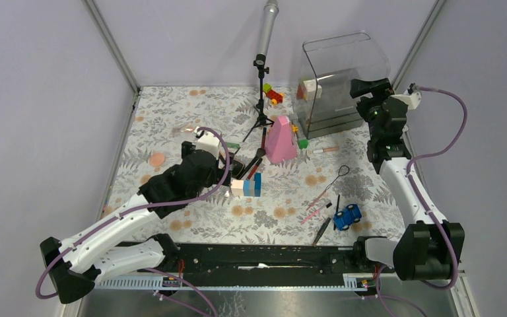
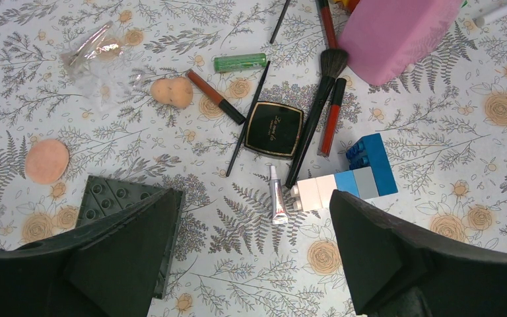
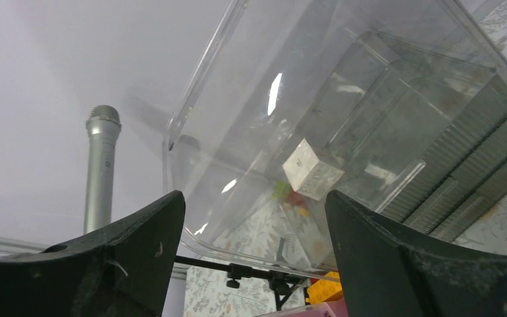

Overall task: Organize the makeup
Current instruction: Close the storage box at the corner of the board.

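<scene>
The makeup lies on the floral cloth. Under my open left gripper [image 2: 254, 251] are a black compact [image 2: 274, 129], a black-handled brush [image 2: 317, 119], a red gloss stick [image 2: 331, 117], a small silver tube [image 2: 276, 196], a green tube [image 2: 239, 63], a brown pencil [image 2: 214, 97] and peach sponges [image 2: 171, 92] [image 2: 46, 161]. Nothing is between its fingers. Pink and black pencils [image 1: 317, 211] lie front right. My right gripper [image 1: 370, 89] is raised at the back right, open and empty, facing the clear container [image 3: 343, 119].
Pink cone [image 1: 280, 140], white and blue toy blocks [image 2: 343, 185], a studded dark green plate [image 2: 112, 198] and a crumpled plastic wrapper [image 2: 96, 56] sit among the makeup. Blue toy car [image 1: 347, 216] front right. A microphone on a stand [image 1: 267, 33] stands at the back, coloured blocks [image 1: 274, 94] beside it.
</scene>
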You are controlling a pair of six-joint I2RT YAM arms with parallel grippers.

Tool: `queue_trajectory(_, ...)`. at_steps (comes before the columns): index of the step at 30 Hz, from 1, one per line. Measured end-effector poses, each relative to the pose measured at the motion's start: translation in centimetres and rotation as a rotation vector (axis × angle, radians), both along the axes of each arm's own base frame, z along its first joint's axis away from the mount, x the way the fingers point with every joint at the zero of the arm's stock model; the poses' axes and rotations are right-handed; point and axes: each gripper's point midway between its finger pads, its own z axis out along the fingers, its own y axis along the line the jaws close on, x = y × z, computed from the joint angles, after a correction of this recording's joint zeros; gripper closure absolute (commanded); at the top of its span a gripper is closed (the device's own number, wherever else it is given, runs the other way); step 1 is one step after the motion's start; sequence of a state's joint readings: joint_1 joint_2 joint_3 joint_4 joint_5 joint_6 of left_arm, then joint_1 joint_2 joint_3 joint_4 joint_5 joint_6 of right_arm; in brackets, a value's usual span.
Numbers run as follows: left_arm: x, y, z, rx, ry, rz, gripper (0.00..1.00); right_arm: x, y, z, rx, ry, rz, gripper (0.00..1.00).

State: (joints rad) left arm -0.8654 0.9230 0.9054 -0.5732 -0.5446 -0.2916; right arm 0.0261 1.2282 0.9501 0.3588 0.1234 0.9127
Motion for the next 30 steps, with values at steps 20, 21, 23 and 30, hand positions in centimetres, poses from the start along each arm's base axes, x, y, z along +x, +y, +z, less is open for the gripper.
queue_trajectory(20, 0.6, -2.0, 2.6, -0.046, -0.006, -0.047, 0.01, -4.3, -5.6, -1.7, -0.402, 0.353, -0.176, 0.0)
queue_trajectory(21, 0.9, -2.5, 3.4, -0.059, -0.015, -0.051, 0.01, -4.0, -5.6, -1.1, -0.411, 0.357, -0.17, 0.0)
queue_trajectory(23, 1.5, -3.8, 4.9, -0.082, -0.03, -0.065, 0.01, -3.4, -5.7, 0.1, -0.426, 0.366, -0.149, 0.0)
queue_trajectory(30, 4.2, -9.0, 9.2, -0.178, -0.089, -0.123, 0.01, -1.0, -8.3, 3.0, -0.406, 0.362, -0.108, 0.0)
